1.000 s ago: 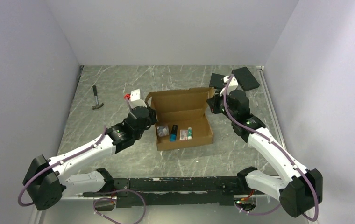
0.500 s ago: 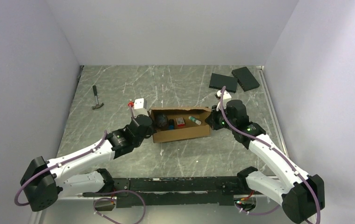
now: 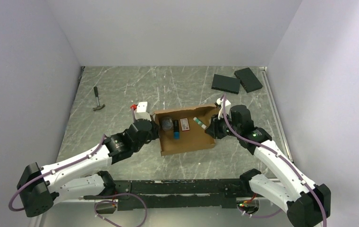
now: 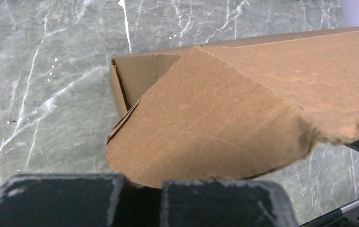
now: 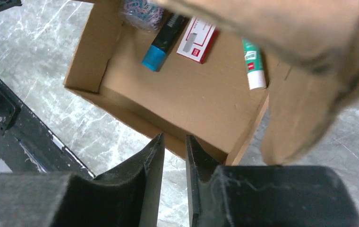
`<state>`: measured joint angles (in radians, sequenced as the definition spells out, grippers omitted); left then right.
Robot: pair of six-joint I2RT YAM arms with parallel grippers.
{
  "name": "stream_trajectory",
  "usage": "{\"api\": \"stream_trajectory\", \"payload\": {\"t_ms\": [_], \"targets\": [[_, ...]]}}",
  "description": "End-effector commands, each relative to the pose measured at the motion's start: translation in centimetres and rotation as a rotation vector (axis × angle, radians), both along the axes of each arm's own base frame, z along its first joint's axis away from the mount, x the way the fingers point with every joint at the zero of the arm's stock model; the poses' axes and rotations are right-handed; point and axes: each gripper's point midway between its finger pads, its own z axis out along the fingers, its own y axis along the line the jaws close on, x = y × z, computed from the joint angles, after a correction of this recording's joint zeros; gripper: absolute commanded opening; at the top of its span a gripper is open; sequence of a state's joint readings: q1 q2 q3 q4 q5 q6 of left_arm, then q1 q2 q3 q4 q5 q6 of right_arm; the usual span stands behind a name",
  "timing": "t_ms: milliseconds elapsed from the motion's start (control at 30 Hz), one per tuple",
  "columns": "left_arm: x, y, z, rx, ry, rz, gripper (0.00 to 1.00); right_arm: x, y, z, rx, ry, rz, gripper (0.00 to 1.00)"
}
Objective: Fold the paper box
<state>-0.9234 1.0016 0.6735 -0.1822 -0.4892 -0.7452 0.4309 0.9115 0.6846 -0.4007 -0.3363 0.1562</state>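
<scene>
L gripper clamps paper box x1 | R gripper ajar | slabs x2 | hammer x1

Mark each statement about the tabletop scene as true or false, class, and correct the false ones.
1. The paper box holds a glue stick and a blue marker. True.
2. The right gripper is holding the hammer. False: the hammer lies free on the table, off to the left of the box, and the right gripper is at the box's right end.
3. Two black slabs lie on the table beyond the box, towards the right. True.
4. The left gripper hangs wide open above the box. False: it is shut on the box's left flap.
</scene>
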Motion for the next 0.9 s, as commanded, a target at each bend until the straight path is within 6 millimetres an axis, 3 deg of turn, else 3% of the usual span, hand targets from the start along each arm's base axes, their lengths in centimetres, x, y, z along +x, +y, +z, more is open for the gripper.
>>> {"api": "stream_trajectory", "payload": {"t_ms": [0,333,600,700,800,867], "targets": [[-1.6,-0.5,-1.1,0.008,0.044,-0.070,0.00,-0.6,0.0,1.1,0.020,-0.036,0.042,0.28],[-2.7,0.0,-2.9,0.050,0.092,-0.091,0.00,-1.9,-0.3,3.4,0.023,-0.103,0.135,0.36],[-3.1,0.4,-3.2,0.055,0.105,-0.093,0.00,-4.4,-1.0,5.4,-0.041,-0.193,0.329,0.38],[-3.2,0.2,-3.3,0.052,0.109,-0.097,0.00,-7.2,-1.1,6.2,-0.069,-0.236,0.523,0.40],[-3.3,0.1,-3.5,0.053,0.116,-0.105,0.00,-12.2,-1.0,7.9,-0.039,-0.334,0.837,0.40],[-3.4,0.1,-3.6,0.054,0.119,-0.104,0.00,-14.5,-1.0,9.0,-0.008,-0.367,0.939,0.42]]}}
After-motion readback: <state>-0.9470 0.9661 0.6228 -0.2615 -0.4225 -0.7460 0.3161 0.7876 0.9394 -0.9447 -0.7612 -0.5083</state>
